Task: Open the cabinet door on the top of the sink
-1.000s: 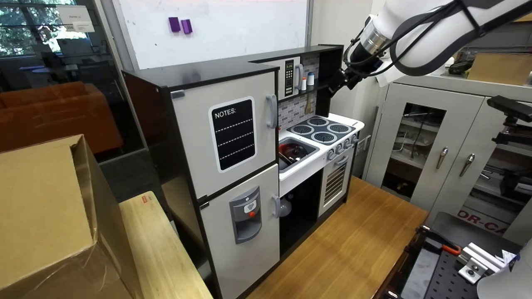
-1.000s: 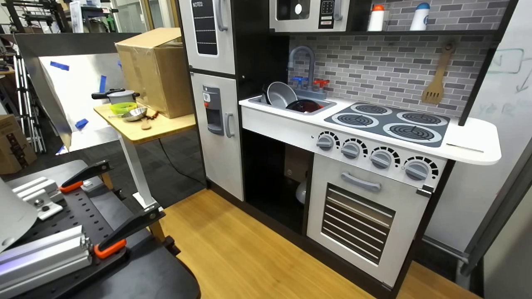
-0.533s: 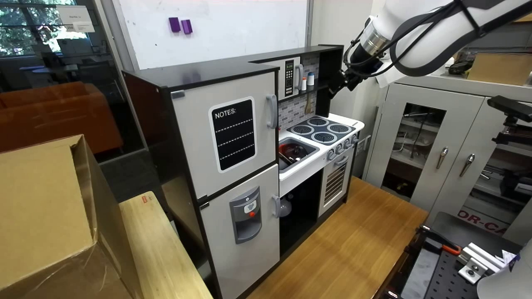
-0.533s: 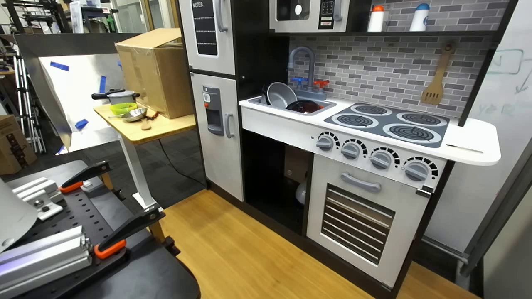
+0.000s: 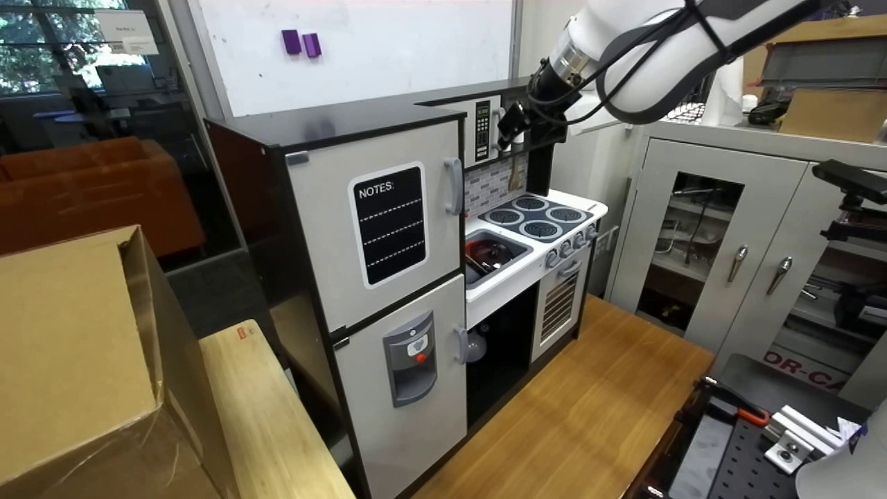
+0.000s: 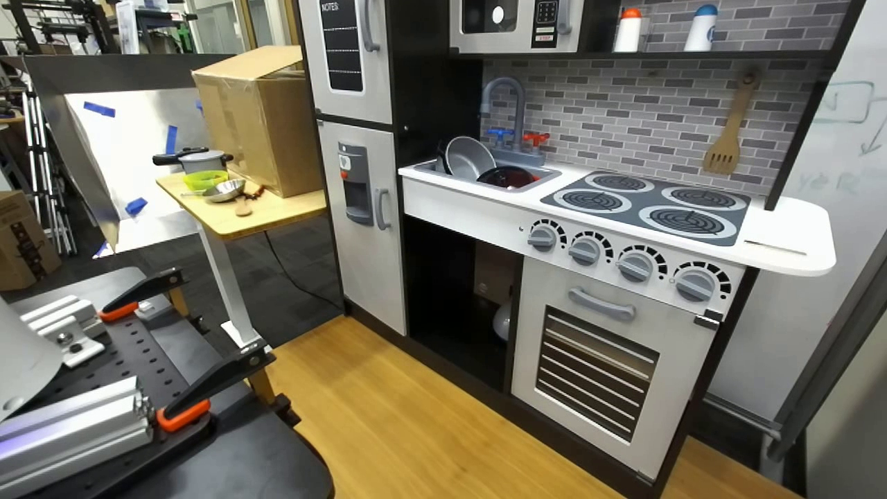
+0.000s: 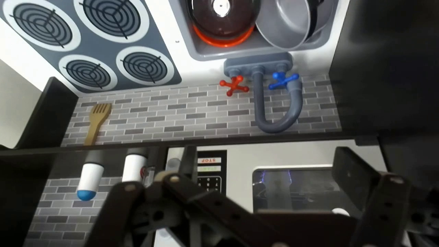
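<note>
Opening the microwave door facing the spread pincer likely needed a sideways shift, straddling the handle before pulling.

A bright window shows beyond an orange sofa and dark floor
</note>
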### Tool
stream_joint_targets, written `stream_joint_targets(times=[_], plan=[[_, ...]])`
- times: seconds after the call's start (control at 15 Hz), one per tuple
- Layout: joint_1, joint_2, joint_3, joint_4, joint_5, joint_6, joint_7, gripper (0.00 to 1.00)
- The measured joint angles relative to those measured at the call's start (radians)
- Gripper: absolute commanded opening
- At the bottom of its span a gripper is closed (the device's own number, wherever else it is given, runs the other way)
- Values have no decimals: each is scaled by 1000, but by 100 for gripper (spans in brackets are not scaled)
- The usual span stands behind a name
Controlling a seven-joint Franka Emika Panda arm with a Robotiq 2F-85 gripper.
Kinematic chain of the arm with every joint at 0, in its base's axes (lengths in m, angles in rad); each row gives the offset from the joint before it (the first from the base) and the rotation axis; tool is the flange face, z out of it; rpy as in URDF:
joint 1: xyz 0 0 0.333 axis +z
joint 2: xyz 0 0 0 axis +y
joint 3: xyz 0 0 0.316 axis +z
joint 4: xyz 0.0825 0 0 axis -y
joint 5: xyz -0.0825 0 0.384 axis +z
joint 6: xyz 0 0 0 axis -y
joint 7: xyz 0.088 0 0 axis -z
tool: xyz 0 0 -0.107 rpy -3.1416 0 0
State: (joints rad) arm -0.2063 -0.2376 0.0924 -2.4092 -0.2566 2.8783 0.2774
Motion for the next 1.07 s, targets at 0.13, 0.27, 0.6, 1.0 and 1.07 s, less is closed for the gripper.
stream_joint_targets(times=[0.13, 0.27, 0.6, 1.0, 1.07], plan=[[-30, 67, 11, 69, -72, 31, 54, 100], [-74, 118, 9, 126, -164, 46, 110, 100], [-143, 168, 4, 217, -346, 48, 252, 100], [-138, 187, 9, 237, -411, 41, 345, 100], [-135, 192, 10, 237, -409, 37, 347, 100]])
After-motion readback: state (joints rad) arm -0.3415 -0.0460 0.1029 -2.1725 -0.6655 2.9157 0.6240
